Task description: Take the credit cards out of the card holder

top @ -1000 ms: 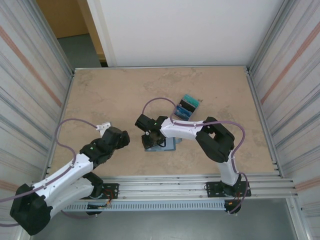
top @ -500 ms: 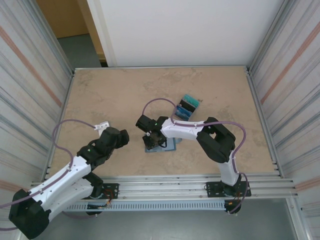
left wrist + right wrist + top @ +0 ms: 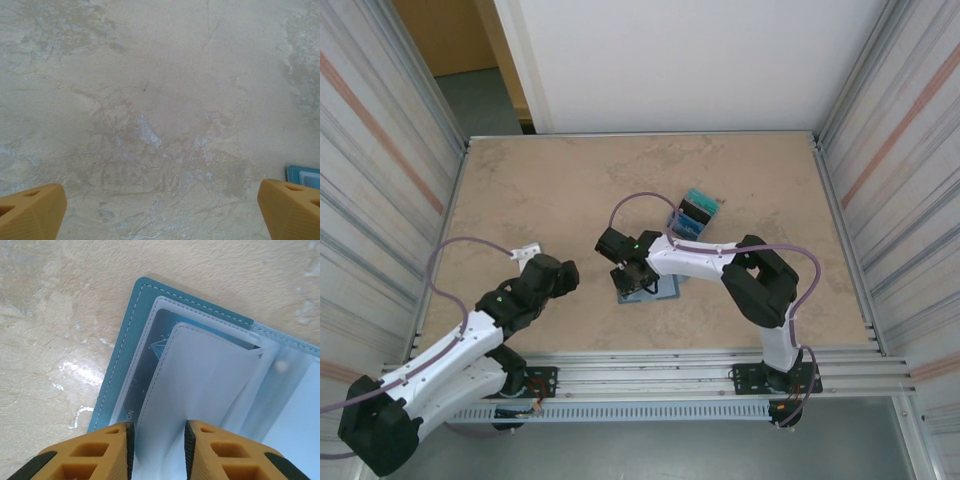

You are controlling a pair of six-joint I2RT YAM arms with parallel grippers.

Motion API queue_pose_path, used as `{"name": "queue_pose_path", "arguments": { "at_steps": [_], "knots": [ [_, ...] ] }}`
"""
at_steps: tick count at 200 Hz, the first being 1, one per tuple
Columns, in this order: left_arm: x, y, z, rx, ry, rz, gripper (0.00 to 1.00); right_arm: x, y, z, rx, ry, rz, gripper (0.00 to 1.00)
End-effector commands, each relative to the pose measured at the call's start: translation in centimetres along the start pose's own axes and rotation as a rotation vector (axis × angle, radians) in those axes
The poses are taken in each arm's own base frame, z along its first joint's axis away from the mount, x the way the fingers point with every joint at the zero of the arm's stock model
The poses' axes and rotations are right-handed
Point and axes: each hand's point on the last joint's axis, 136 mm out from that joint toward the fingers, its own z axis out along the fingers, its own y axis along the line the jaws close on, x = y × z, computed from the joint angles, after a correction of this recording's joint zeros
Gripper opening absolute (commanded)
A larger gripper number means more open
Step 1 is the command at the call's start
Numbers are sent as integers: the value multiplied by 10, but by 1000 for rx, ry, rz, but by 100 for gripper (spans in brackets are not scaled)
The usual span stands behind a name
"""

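The opened card holder [image 3: 200, 365] is found just beneath the right pincer [image 3: 158, 427], which is narrowly parted astride its lining.

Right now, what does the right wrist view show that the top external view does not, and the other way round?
Right wrist view: the white stitching on the card holder, its clear sleeves, and a dark blue card tucked in one sleeve. The top view is too coarse for these.
Top external view: the pile of cards farther back on the table, and the left arm off to the side.
Both: the card holder lying open on the table, with the right fingers right over it.
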Motion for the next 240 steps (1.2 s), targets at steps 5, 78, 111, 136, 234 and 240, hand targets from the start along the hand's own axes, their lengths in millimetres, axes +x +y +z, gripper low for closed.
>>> {"name": "queue_pose_path", "arguments": {
  "at_steps": [5, 78, 111, 136, 234, 240],
  "knots": [
    [-12, -7, -3, 22, -23, 9, 99, 0, -16, -12, 41, -16, 18, 34],
    [-16, -17, -3, 48, -18, 24, 99, 0, -37, -20, 94, -33, 48, 41],
    [-15, -22, -2, 65, -5, 38, 99, -1, -45, -24, 104, -42, 60, 43],
    [-13, -27, 1, 76, 12, 56, 99, -2, -51, -28, 111, -55, 75, 46],
    [-14, -63, 4, 88, 26, 217, 99, -2, -81, -43, 146, -85, 135, 39],
    [-14, -66, 4, 93, 23, 230, 99, -2, -84, -44, 149, -88, 141, 38]
  ]
}}
